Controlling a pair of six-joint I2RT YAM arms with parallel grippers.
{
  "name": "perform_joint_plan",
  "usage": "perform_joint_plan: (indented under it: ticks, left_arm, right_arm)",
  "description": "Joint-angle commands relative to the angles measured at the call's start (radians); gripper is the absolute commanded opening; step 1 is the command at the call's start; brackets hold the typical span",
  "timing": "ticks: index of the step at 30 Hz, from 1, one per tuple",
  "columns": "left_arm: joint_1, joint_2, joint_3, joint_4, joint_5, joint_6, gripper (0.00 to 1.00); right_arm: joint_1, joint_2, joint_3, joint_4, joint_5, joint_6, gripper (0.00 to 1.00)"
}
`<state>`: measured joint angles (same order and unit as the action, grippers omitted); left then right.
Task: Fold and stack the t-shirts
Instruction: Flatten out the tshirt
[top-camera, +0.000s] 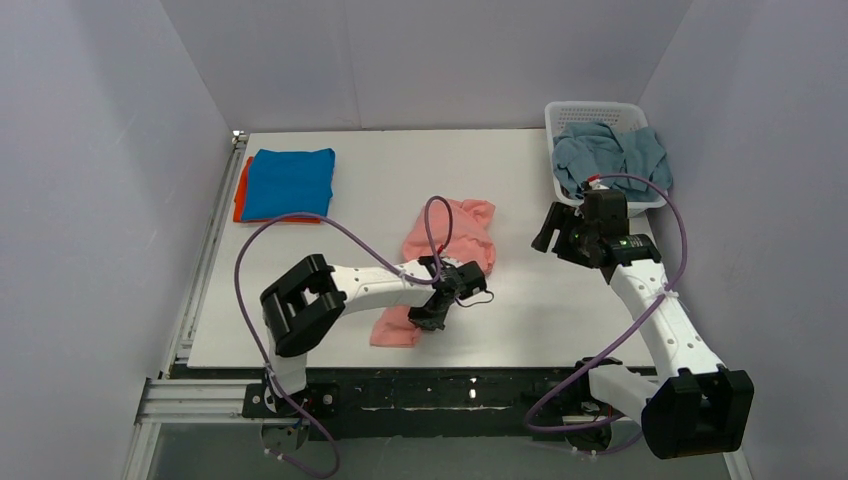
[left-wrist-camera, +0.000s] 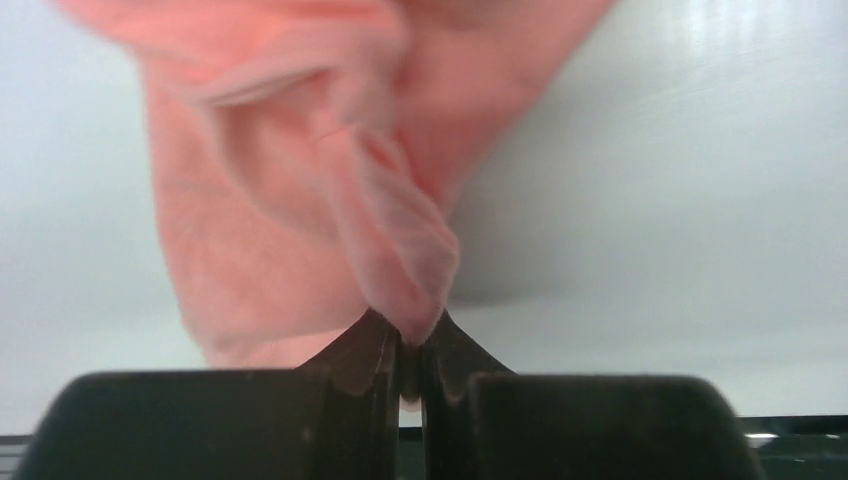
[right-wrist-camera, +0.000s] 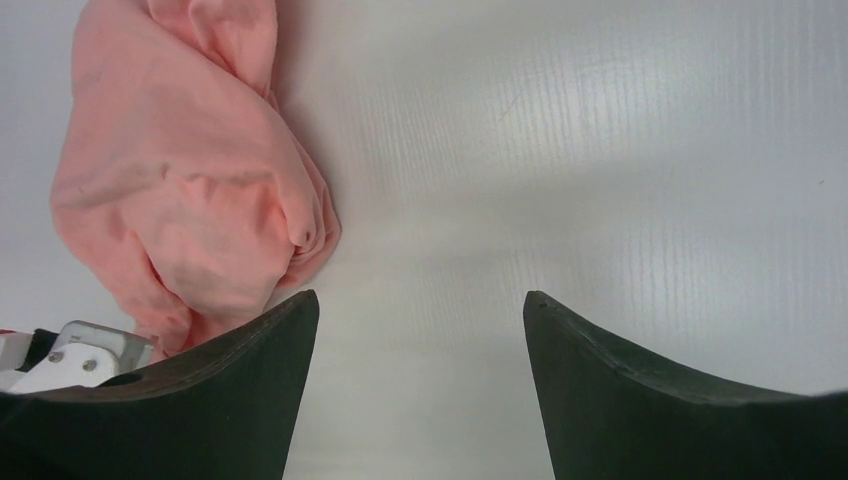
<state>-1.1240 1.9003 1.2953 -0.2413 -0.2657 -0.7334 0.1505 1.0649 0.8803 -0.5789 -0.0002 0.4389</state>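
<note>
The white bench (top-camera: 380, 180) fills the overhead view, with both arms reaching over it. The left arm (top-camera: 360, 283) stretches across from the near left corner toward the middle of the near edge. The right arm (top-camera: 660, 310) climbs up along the right edge.

The salmon-pink tee (top-camera: 455, 232) is a long, crumpled strip running from the middle of the bench down toward the near edge. At the far left corner the bright blue tee (top-camera: 290, 182) lies folded flat. Under it, the orange tee (top-camera: 240, 195) shows only as a thin strip along the side facing the left edge.

In the far right corner the white basket (top-camera: 590, 108) holds the dusty grey-blue tee (top-camera: 610, 150), heaped up and spilling over the rim on the side facing the right edge.

The left gripper (left-wrist-camera: 410, 345) is at the near end of the salmon-pink tee (left-wrist-camera: 260, 250). Its jaws are pressed together on a bunched fold of the pink cloth, and the wrist view shows the fabric rising straight out from between the tips. From overhead, that pincer (top-camera: 428, 318) sits close to the near edge.

The right gripper (right-wrist-camera: 421, 297) is spread wide, with bare bench between its two dark fingers. The salmon-pink tee (right-wrist-camera: 180, 200) lies off to one side, touching neither finger. Overhead, this gripper (top-camera: 546, 232) hangs just in front of the basket, near the right edge and apart from the pink cloth.
</note>
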Motion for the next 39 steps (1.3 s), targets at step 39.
perform_joint_plan:
  ticks: [39]
  left_arm:
    - [0.490, -0.856, -0.425, -0.209, -0.122, 0.037, 0.00]
  right_arm:
    - [0.223, 0.934, 0.777, 0.019, -0.108, 0.008, 0.74]
